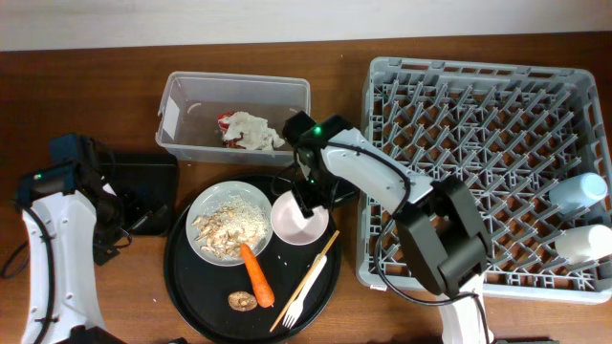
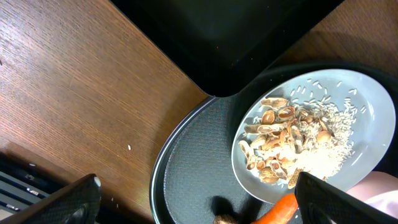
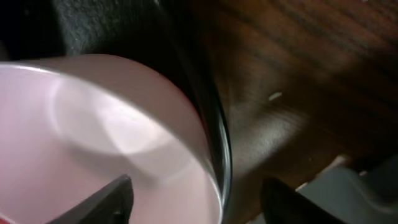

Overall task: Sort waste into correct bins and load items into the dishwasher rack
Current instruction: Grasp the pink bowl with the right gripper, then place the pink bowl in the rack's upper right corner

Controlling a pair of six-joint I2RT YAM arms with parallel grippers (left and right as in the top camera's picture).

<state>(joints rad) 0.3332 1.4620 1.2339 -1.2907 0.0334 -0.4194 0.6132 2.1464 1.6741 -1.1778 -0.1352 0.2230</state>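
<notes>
R gripper [image 3: 198, 186] is open, jaws astride the rim of the pink bowl [image 3: 93, 124]: one finger inside, the other outside past the edge of the round black tray [image 1: 191, 277]. Can't tell if either pad touches the rim, view too close & blurred.

The bowl sits on the tray's upper-R part, just beside the white plate [image 1: 222, 189] w/ the food heap [image 1: 229, 225]. Carrot [image 1: 256, 274] lies at the plate's lower edge, brown lump [image 1: 242, 301] below it. Chopsticks [image 1: 308, 277] & fork [image 1: 293, 310] lie near the bowl's lower side.

Clear tub [image 1: 182, 96] w/ tissues [image 1: 256, 132] & wrapper [image 1: 227, 124] is close behind the R arm. Rack [image 1: 478, 96] is to the R, w/ blue cup [image 1: 577, 191] & white cup [image 1: 583, 244] at its far edge.

L gripper [image 2: 198, 186] is wide open & empty, above where the flat black tray [image 2: 249, 37] meets the round tray.
</notes>
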